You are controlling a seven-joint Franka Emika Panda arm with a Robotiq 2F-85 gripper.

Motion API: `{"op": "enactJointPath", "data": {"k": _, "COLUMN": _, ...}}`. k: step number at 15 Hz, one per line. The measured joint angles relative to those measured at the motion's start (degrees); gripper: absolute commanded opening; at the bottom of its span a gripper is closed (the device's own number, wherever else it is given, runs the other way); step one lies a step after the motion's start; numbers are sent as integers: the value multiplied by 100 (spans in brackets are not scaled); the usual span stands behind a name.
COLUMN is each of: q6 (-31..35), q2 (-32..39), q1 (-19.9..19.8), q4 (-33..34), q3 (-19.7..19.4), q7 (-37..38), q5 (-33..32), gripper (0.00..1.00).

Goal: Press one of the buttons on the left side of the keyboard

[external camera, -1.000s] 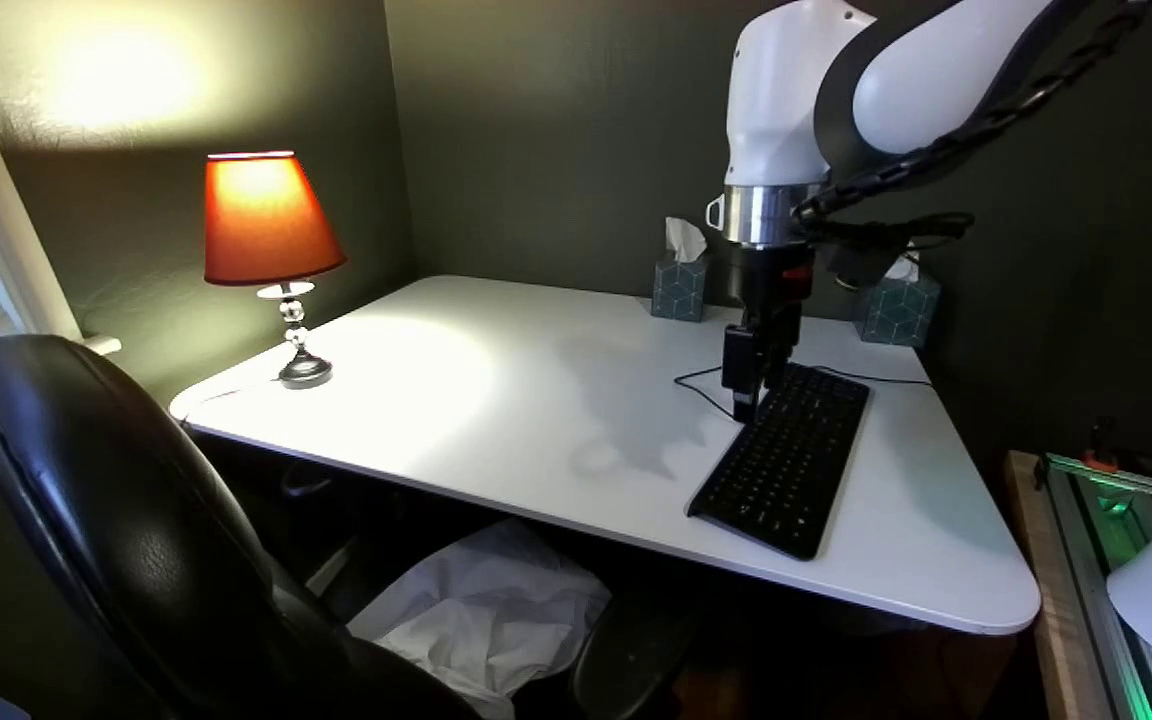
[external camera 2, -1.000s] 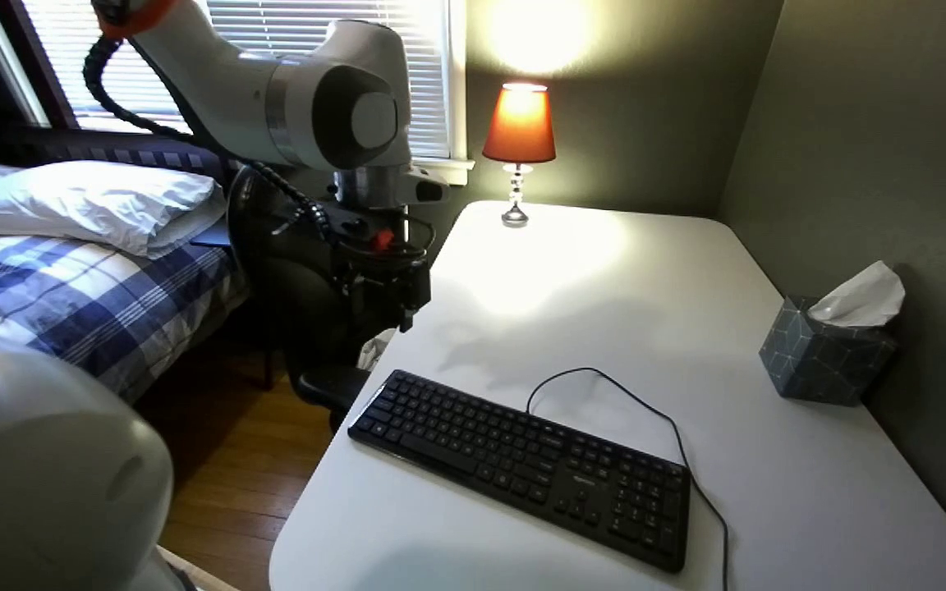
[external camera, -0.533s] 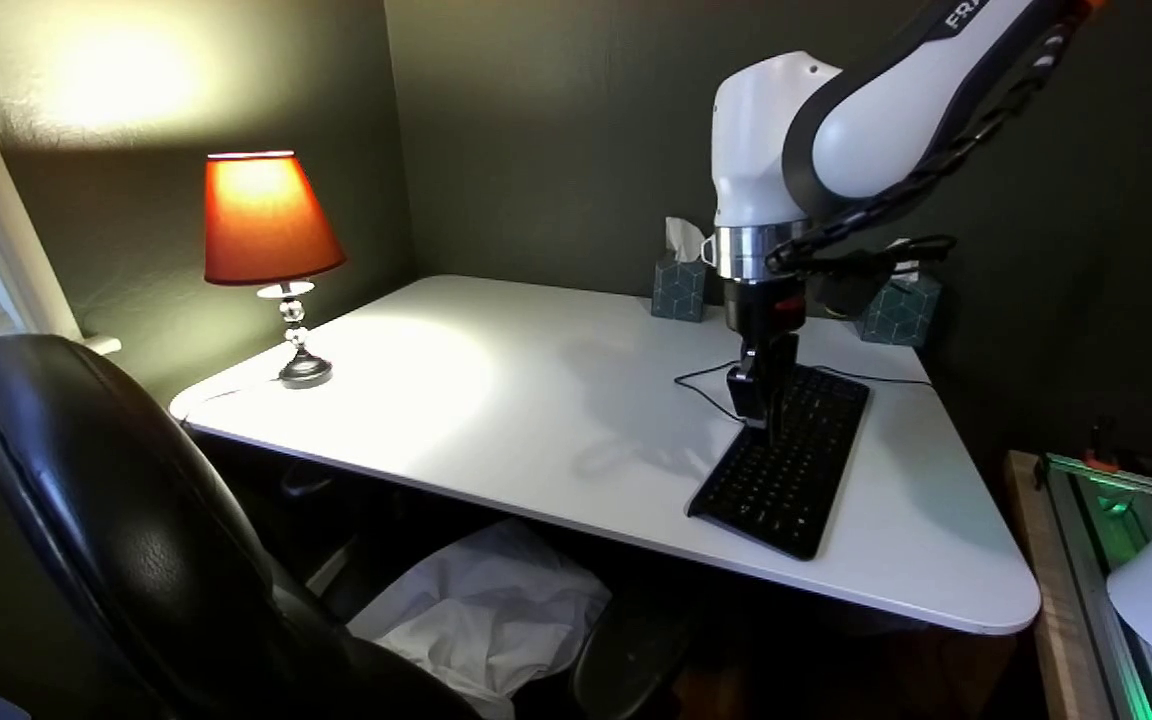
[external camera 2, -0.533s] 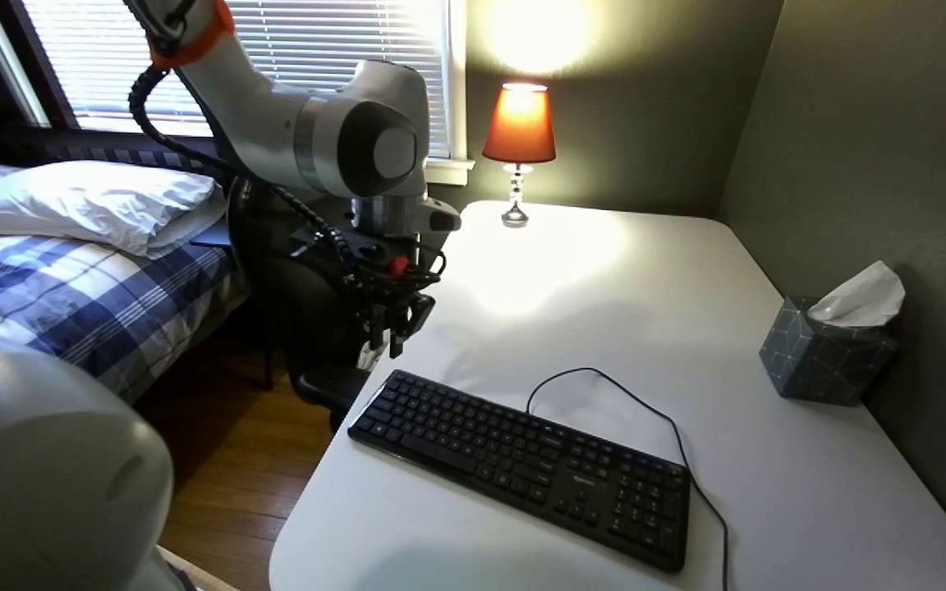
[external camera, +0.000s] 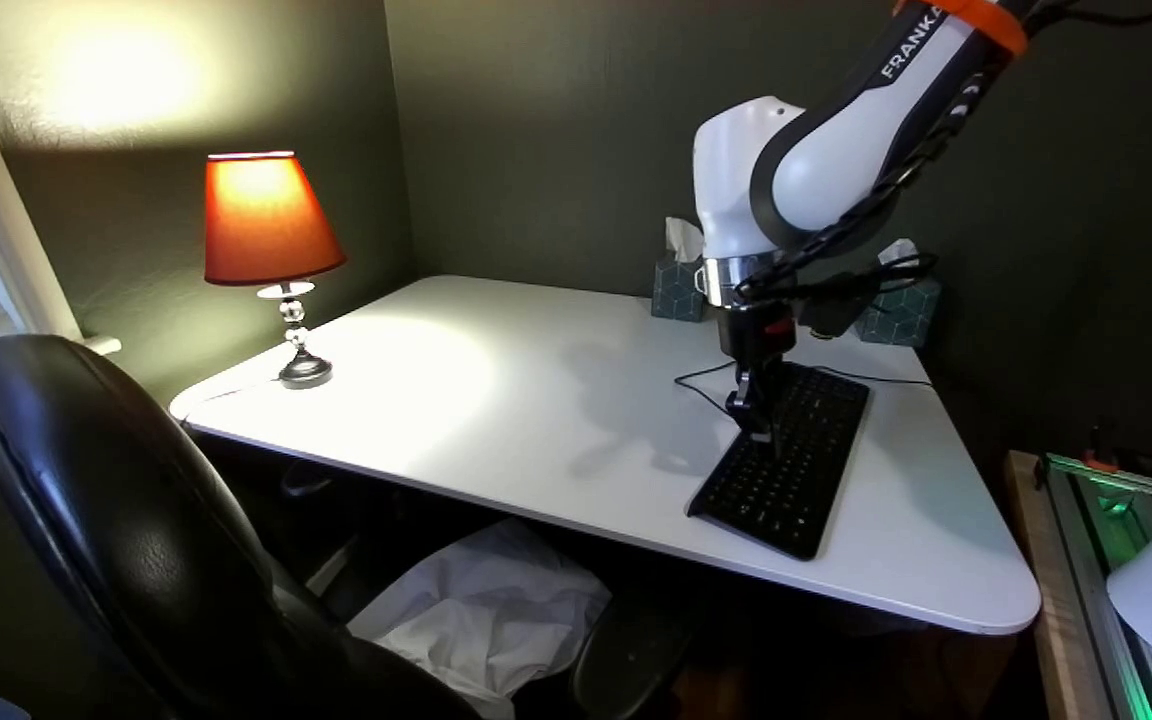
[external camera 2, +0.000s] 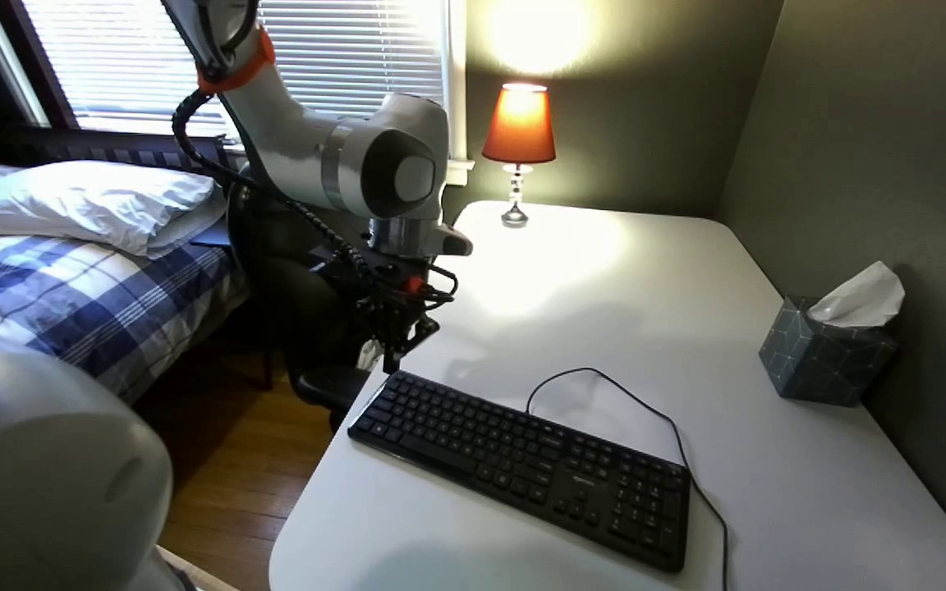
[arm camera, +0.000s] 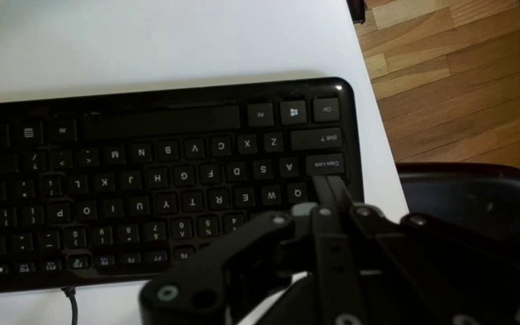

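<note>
Pointing down at kbd [arm camera: 165, 183] nr Caps Lock key [arm camera: 325, 164], gripper [arm camera: 327, 179] w/ tips tog.; contact unclear.

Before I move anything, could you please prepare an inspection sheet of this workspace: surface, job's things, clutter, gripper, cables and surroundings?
Surface: white table, with a bright patch of lamplight.
Job's things: black keyboard, keys up, its left end near the table edge.
Clutter: lit lamp; a tissue box; another tissue box.
Gripper: shut, fingertips beside the Caps Lock key; contact cannot be told.
Cables: keyboard cable looping over the table; dark hose along the robot arm.
Surroundings: black chair; bed; window with blinds.
</note>
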Motion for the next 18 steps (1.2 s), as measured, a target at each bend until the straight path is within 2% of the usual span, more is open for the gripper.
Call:
{"op": "enactJointPath", "data": {"k": 13, "q6": -42, "q2": 661, "q1": -15, "q4": 284, "q3": -52, "q7": -1, "q5": -49, "gripper": 0}}
{"op": "enactJointPath", "data": {"k": 18, "q6": -290, "q2": 828, "q1": -16, "q4": 427, "q3": -78, "q7": -1, "q5": -52, "gripper": 0}}
